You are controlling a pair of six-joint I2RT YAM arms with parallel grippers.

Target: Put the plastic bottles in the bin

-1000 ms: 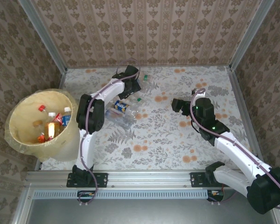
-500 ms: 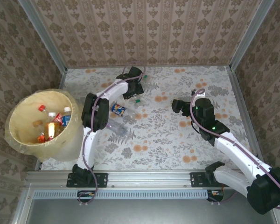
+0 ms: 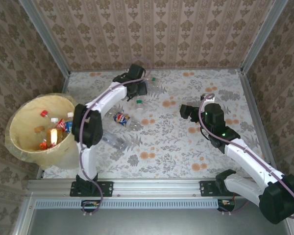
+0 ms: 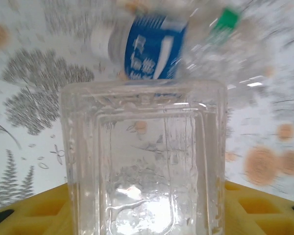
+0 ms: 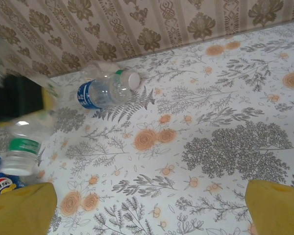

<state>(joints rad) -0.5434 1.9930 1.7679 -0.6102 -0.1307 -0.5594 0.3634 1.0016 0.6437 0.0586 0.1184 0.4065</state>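
The bin (image 3: 72, 152) is a wide, round, pale-yellow plastic tub with a thin, crinkled, translucent liner folded over its rim. It stands on the counter, at its left edge. Several plastic bottles (image 3: 60, 125) lie in it, with red and orange labels showing.

The counter (image 3: 186, 142) is covered in a matt floral print of grey ferns and orange blooms. More bottles lie on their sides on it: a red-and-blue-labelled bottle (image 3: 121, 118) near the middle, a crumpled bare bottle (image 3: 112, 140) nearer the left arm's elbow, and others toward the far wall.

The left arm is bent at the elbow, reaching right and toward the far wall. Its left tool (image 3: 137, 88) grips a clear bottle (image 4: 144, 161) with a squarish, ribbed, glossy body. The bottle is clamped between yellow foam-like fingers (image 4: 32, 213).

The right arm is bent at the elbow, with the right tool (image 3: 185, 110) pointing left above the counter's right half. Its yellow fingers (image 5: 22, 205) stand wide apart with nothing between them. Ahead of it lie a blue-labelled bottle (image 5: 100, 92) with a white cap and a green-capped bottle (image 5: 20, 154), which is blurred.
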